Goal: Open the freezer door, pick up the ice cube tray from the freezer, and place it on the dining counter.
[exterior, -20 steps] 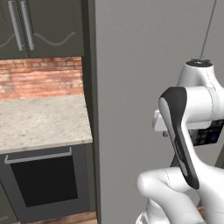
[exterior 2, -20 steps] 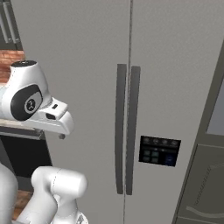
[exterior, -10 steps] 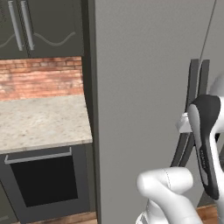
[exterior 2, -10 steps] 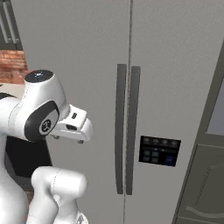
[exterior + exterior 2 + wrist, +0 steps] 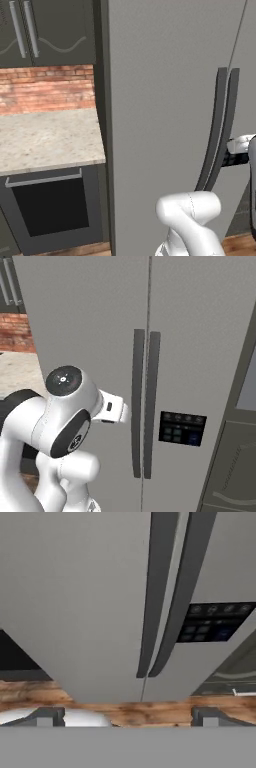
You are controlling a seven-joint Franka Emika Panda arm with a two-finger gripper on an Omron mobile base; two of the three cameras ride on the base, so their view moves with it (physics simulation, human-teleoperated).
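The freezer (image 5: 150, 286) stands shut in front of me. Its freezer door (image 5: 160, 100) (image 5: 85, 331) (image 5: 75, 587) is the left grey panel, closed, with a long curved dark handle (image 5: 216, 130) (image 5: 137, 401) (image 5: 156, 587) at its right edge. My gripper (image 5: 125, 716) is open, its fingertips (image 5: 46, 715) wide apart, with nothing between them. It points at the lower part of the two handles, short of the door. My hand (image 5: 241, 149) (image 5: 114, 407) hovers close to the handles at mid height. The ice cube tray is hidden behind the closed door. The dining counter is out of view.
The right door (image 5: 200, 331) has its own handle (image 5: 151, 401) and a dark control panel (image 5: 181, 427) (image 5: 212, 624). Left of the freezer are a speckled worktop (image 5: 45, 140), an oven (image 5: 50, 205), a brick wall and dark upper cabinets (image 5: 45, 30). Wood floor (image 5: 125, 707) lies below.
The arm has swung to the right, carrying the hand toward the pair of handles. The jaws have stayed open. The doors have not moved.
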